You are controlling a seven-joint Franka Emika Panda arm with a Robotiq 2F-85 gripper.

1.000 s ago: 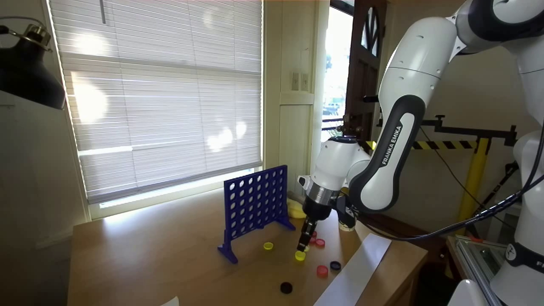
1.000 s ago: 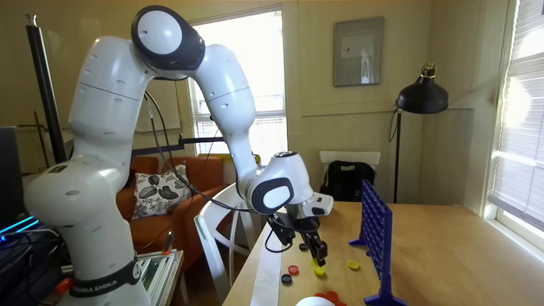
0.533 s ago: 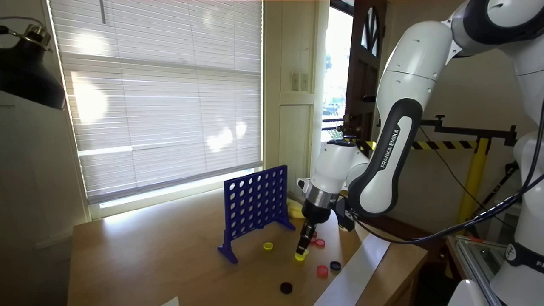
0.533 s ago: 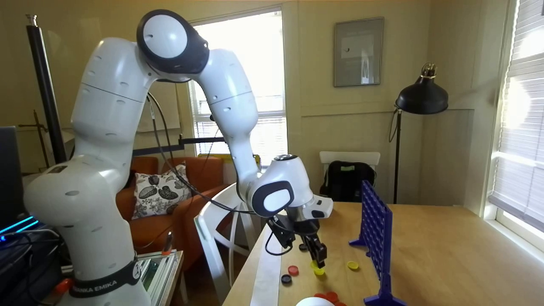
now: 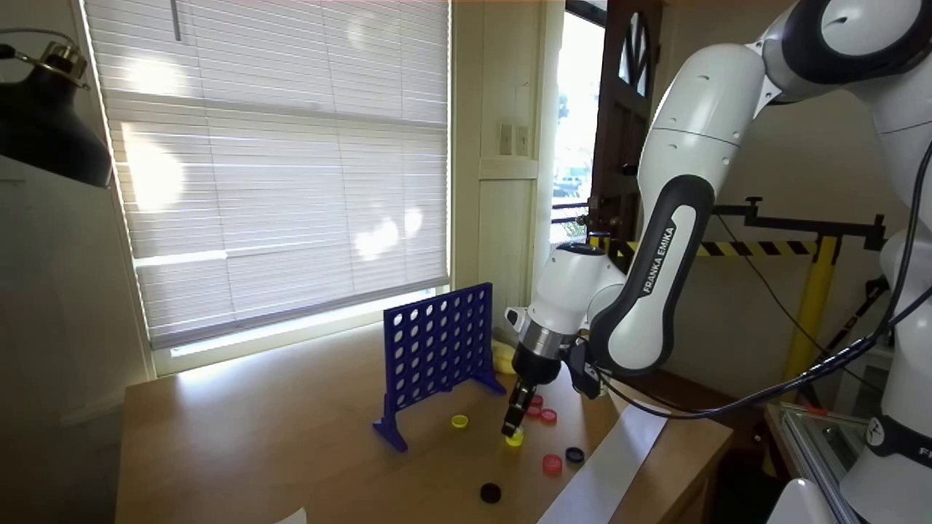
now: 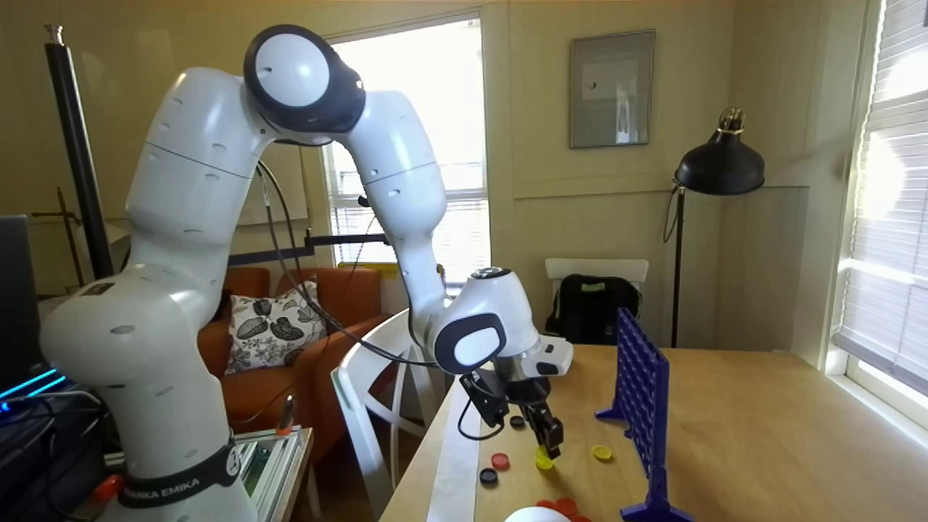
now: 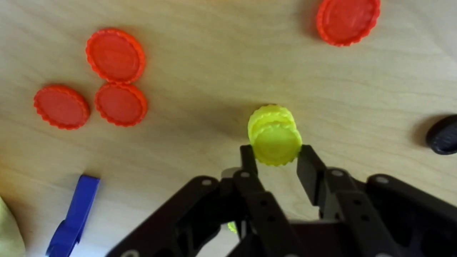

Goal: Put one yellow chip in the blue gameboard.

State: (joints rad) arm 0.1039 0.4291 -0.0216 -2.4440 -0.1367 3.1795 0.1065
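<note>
While the blue gameboard (image 5: 437, 345) stands with see-through holes | hand (image 7: 276, 150) parted, yellow chip (image 7: 277, 143) between its fingertips (image 7: 308, 159) | grip unclear

Daylight glares through the blinds (image 5: 280, 171) and whites out a window (image 6: 460, 138), while soft shadows lie on the table (image 7: 200, 71).

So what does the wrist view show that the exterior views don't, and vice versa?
Only the wrist view: a close look down on the gripper, a finger on either side of the upper yellow chip; whether it is gripped, I can't tell.

Only the exterior views: the holed grid of the blue gameboard, the robot arm and the black lamp.

Both: yellow chips, red chips, a black chip, the tabletop and a blue foot, likely the gameboard's.
</note>
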